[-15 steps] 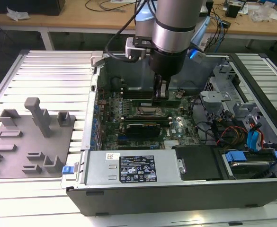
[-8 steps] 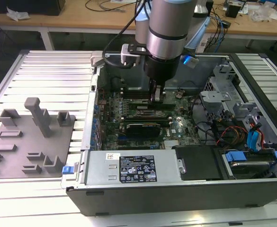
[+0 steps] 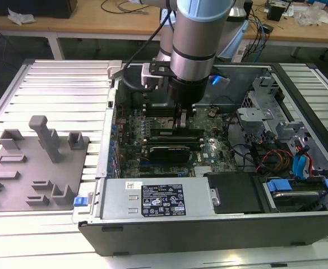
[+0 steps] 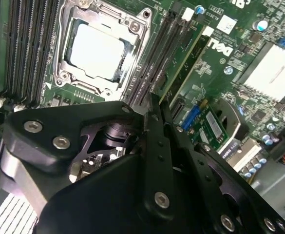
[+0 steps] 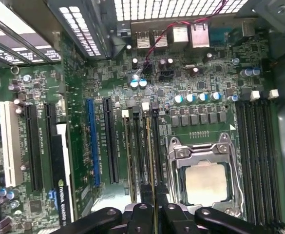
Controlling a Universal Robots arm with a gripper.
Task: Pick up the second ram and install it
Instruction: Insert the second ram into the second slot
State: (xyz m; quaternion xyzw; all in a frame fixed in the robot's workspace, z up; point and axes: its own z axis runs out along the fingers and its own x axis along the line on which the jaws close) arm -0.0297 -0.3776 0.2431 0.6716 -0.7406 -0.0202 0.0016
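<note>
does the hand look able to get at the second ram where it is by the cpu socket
Yes. The hand hangs right over the second ram, which is already held between its fingers beside the cpu socket; nothing lies between them, and the case is open on that side.

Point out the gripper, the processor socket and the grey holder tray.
gripper (image 5: 152, 207): first wrist view, between its fingertips.
processor socket (image 5: 204, 181): first wrist view, its metal lid.
grey holder tray (image 3: 23, 179): exterior view, bare flat base.
</note>
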